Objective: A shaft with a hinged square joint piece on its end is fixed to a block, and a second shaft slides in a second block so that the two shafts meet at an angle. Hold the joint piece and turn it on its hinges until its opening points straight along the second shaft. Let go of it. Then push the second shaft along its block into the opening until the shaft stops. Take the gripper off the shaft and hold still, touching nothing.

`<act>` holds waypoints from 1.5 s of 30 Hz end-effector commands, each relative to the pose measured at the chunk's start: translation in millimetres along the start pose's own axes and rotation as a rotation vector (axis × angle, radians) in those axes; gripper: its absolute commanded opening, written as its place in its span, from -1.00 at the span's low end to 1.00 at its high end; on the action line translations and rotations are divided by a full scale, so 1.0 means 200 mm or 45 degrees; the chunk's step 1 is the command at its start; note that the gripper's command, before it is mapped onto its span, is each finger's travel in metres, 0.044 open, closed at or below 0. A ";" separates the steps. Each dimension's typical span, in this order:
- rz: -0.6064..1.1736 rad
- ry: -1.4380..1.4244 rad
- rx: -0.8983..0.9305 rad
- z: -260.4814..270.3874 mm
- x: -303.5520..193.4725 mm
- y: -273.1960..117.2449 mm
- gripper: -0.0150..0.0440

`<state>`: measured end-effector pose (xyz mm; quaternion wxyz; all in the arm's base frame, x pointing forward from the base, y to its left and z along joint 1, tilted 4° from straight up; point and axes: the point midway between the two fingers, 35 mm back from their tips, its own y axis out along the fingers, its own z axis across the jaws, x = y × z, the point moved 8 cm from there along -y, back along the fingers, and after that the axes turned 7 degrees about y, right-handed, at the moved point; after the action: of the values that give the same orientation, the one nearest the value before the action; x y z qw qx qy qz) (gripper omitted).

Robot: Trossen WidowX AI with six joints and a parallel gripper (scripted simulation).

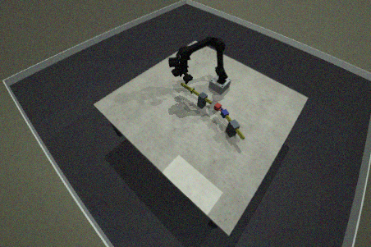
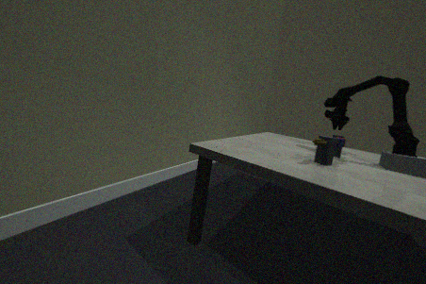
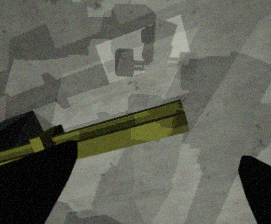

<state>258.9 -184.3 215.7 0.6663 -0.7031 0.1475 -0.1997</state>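
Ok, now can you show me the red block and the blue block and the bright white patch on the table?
red block (image 1: 217, 107): top view, middle of the block
blue block (image 1: 225, 112): top view, middle of the block
bright white patch (image 1: 194, 183): top view, middle of the patch
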 end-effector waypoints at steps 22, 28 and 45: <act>0.067 1.064 -0.085 0.01 0.03 0.20 1.00; 0.071 1.323 -0.113 0.02 0.04 0.25 1.00; 0.071 1.519 -0.135 0.02 0.04 0.34 1.00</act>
<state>272.8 -188.9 155.8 0.4422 -0.4967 0.5197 -0.5364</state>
